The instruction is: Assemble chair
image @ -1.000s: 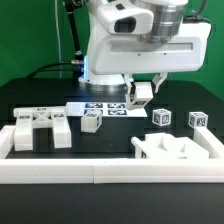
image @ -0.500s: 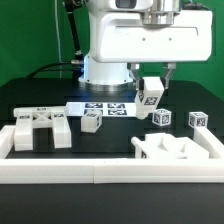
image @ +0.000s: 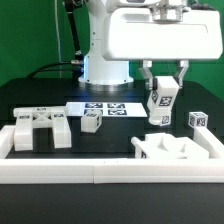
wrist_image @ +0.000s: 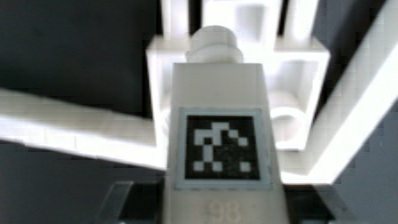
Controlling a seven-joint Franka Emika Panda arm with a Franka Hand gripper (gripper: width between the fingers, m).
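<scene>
Around the held part: a slotted block (image: 40,129) sits toward the exterior view's left, a small piece (image: 92,122) just beside it, a tagged cube (image: 198,119) out on the right, and another chunky part (image: 176,148) at the front right, just behind the long white border rail (image: 100,171). The marker board (image: 105,107) lies flat by the arm's base. Nothing sits between the camera and the grip. It's all on a black table (image: 110,140) with a green wall (image: 30,40) behind. The gripper (image: 163,92) is clamped on a chair leg (image: 162,102), roughly upright, tag facing out, above the front-right part. In the wrist view the leg (wrist_image: 221,120) fills the middle, peg end pointing away.
</scene>
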